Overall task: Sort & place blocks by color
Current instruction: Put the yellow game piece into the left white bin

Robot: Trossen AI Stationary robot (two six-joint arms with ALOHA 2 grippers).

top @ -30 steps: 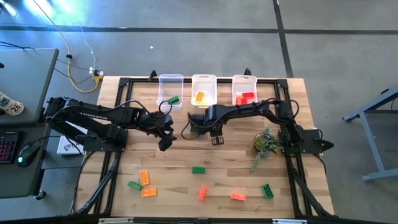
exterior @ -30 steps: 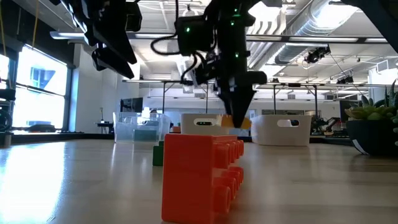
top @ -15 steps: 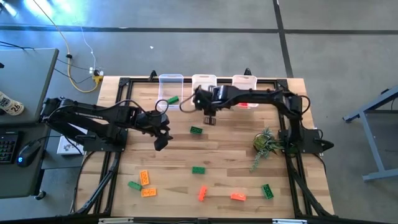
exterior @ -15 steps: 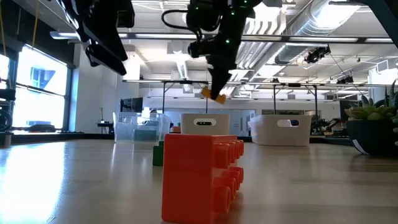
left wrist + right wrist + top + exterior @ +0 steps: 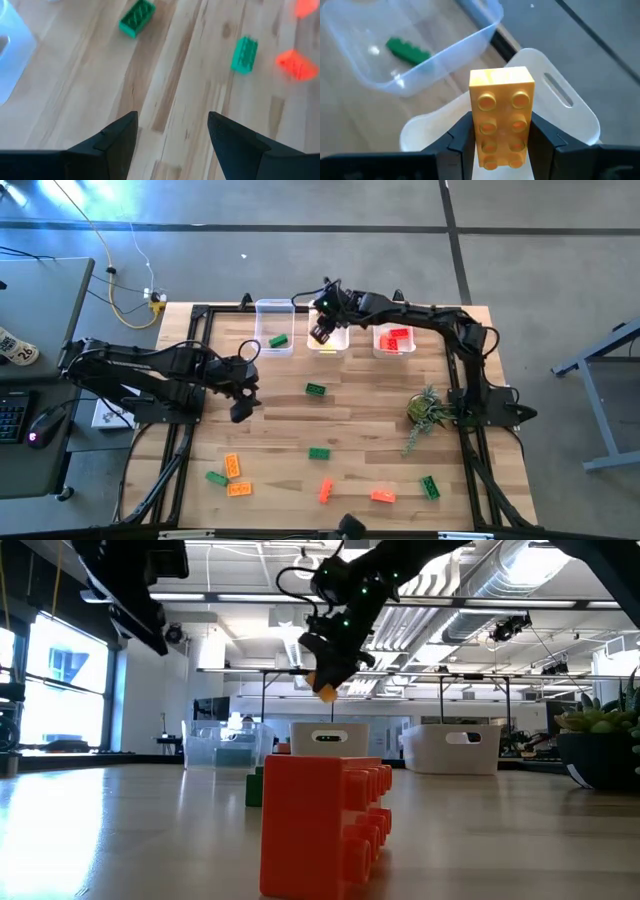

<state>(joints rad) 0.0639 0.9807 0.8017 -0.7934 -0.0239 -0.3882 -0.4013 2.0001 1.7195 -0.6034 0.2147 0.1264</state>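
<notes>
**Yellow brick hanging over the middle bin**

So the right gripper (image 5: 501, 137) is clamped on a yellow brick (image 5: 503, 116), studs facing the wrist camera, and it's up in the air over the middle bin (image 5: 328, 338) at the far edge of the worktop. In the low view the brick (image 5: 327, 692) sits well above that bin's rim. The clear bin (image 5: 274, 327) beside it has one green brick (image 5: 279, 340) inside, and the bin on the other side (image 5: 394, 328) has red bricks (image 5: 397, 338) in it.

The left gripper (image 5: 172, 132) is spread open with nothing in it, hovering above bare wood toward the left side of the worktop.

Loose bricks are still out: a green one (image 5: 316, 389) around the middle, another green (image 5: 319, 452) nearer the front, then orange (image 5: 232, 466), green (image 5: 217, 477) and red (image 5: 326, 491) ones along the front edge. A little plant (image 5: 428, 410) sits toward the right edge.
</notes>
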